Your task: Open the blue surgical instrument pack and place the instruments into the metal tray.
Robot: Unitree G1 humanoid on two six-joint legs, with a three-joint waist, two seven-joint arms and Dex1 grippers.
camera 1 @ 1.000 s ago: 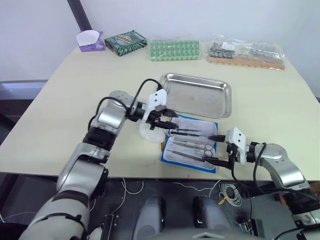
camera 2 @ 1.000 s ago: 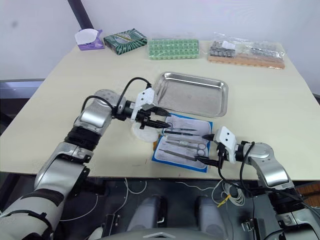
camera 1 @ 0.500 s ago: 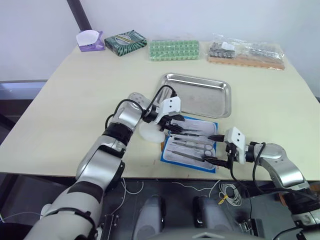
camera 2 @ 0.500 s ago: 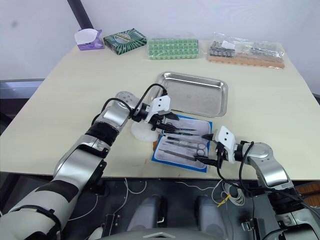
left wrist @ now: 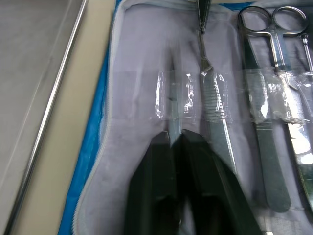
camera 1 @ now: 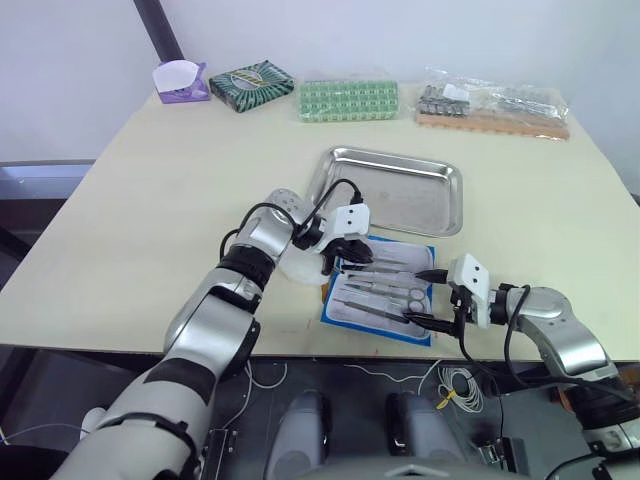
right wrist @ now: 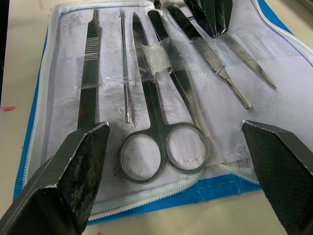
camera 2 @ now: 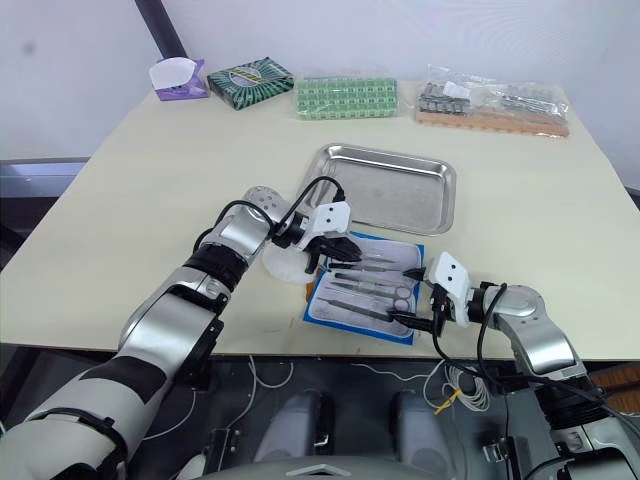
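Blue border, whitish lining: the blue surgical instrument pack (camera 1: 382,289) lies opened flat at the near edge of the table (camera 1: 150,200), and I see the instruments (right wrist: 161,117) still strapped inside it under clear bands, ring-handled scissors (right wrist: 164,142) among them. Starting at my left, the left gripper (camera 1: 347,256) sits over the pack's left end, at about 7 o'clock from the metal tray (camera 1: 395,190). In the left wrist view its fingers (left wrist: 195,186) are nearly together, pinched on the end of a slender tweezer-like tool (left wrist: 174,110) still under its band. The tray stands just beyond the pack at 12 o'clock, with nothing in it. On my right, the right gripper (camera 1: 432,297) hovers at the pack's right end, about 3 o'clock from its middle, jaws spread wide with nothing between them. Along the far edge I see a purple holder (camera 1: 182,82), a dark green box (camera 1: 251,82), a green grid pack (camera 1: 349,99) and bagged metal parts (camera 1: 493,104).
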